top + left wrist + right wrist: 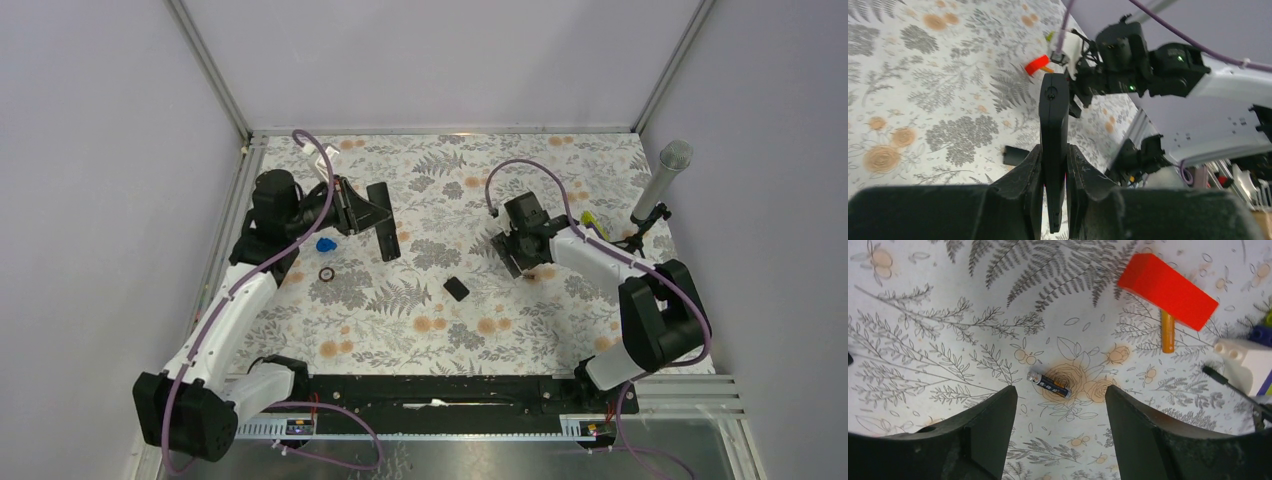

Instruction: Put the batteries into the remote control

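The left gripper [368, 212] holds the black remote control [388, 238].

The left arm [225, 320] rises from its base at the desk's near left corner and runs along the left edge, with the wrist turned in toward the middle. The left claw [1054, 160] is clamped on the remote control [1053, 110], a finger pressed against either side. The right arm [600, 260] folds at the elbow by the right edge, its forearm reaching leftward. The right claw [1060, 395] points down at the desk [923, 315], fingers spread wide with nothing gripped between them.
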Motion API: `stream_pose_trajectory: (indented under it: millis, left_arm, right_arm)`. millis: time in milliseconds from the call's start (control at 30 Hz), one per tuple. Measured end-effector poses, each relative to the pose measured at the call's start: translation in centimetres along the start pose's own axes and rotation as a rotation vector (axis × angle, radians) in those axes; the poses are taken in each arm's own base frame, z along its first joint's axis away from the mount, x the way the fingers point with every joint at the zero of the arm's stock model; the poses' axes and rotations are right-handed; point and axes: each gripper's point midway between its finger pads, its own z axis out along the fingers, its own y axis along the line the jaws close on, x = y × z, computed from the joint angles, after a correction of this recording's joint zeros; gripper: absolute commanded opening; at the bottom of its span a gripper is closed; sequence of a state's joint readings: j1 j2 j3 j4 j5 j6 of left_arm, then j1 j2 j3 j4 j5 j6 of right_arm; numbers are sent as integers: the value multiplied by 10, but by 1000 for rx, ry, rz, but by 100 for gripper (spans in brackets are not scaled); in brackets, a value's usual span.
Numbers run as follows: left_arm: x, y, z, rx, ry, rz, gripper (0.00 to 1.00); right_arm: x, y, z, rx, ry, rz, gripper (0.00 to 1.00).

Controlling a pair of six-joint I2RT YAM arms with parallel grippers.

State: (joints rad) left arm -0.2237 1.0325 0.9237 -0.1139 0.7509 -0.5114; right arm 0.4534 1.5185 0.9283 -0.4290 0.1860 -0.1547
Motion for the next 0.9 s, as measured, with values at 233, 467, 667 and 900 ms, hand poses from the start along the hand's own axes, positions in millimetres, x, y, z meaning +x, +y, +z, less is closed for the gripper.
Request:
stream_pose_trajectory:
  millis: [233,467,667,900]
  left_arm:
    - [8,-15,5,135,64,-2,0]
    - [7,-21,4,172,66,14,0]
    - [7,-22,4,174,67,15,0]
    - [7,-22,4,174,67,15,0]
  right_arm:
    - [29,6,16,-94,135,-259,70]
    - [35,4,25,-109,180,-365,67]
    - [23,-1,33,-117,183,-397,46]
    - [24,0,38,-191,224,-370,16]
